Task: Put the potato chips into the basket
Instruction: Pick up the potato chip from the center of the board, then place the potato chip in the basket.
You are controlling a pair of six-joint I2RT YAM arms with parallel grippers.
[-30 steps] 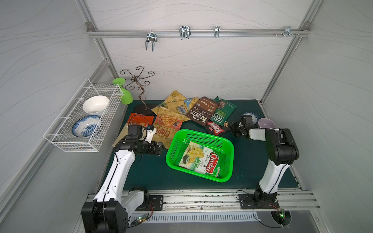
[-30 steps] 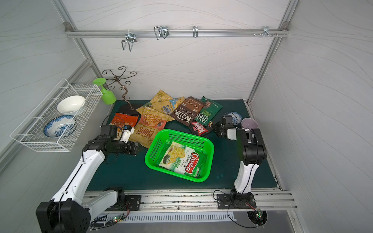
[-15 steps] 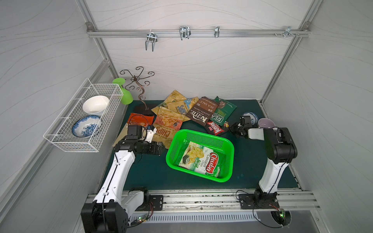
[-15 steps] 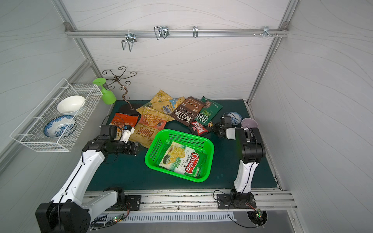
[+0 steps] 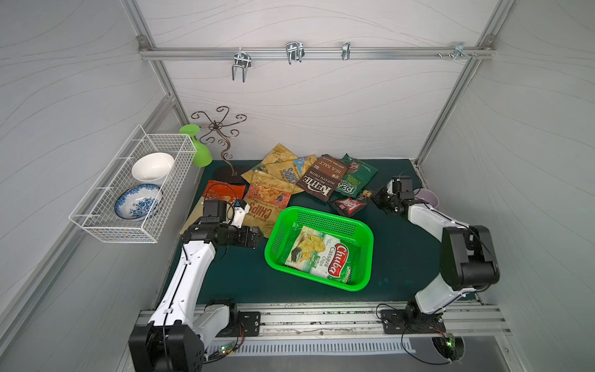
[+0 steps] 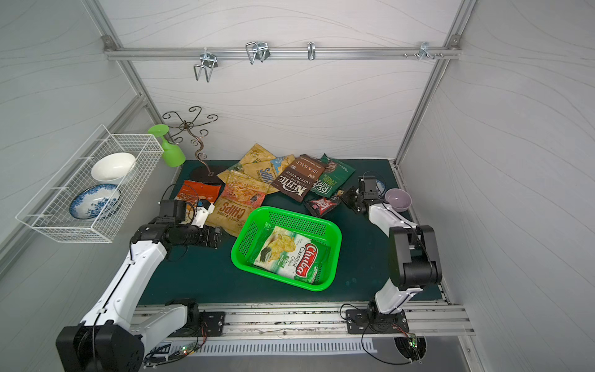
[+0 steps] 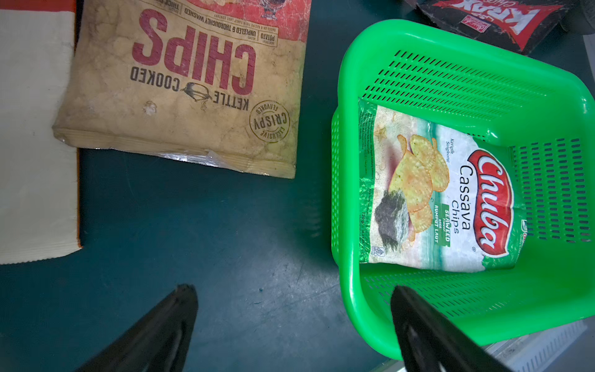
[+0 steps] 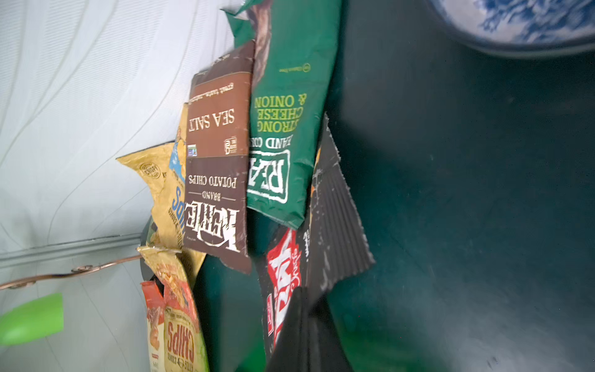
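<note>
The black-and-red bag (image 5: 349,205) is being lifted off the bench (image 5: 402,251) just past the far right corner of the basket (image 5: 273,238). Its long axis runs from the right hand (image 5: 375,195) leftward toward the heap of other bags. That hand is clamped on the bag's crimped end; in the right wrist view the ridged seal (image 8: 338,225) runs down into the closed jaws.

From this grip the basket lies close by, toward the robot and to its left, so the right arm is plainly the nearer one. A further lift and a short swing inward should carry the bag over the rim. One green-and-white bag (image 5: 322,257) already lies flat inside the basket.

The dark green bag (image 5: 354,177) and the brown bag (image 5: 317,180) lie just behind the held one. The left hand (image 5: 254,236) is spread wide and empty over bare bench, between the tan bag (image 5: 260,212) and the basket's left wall.
</note>
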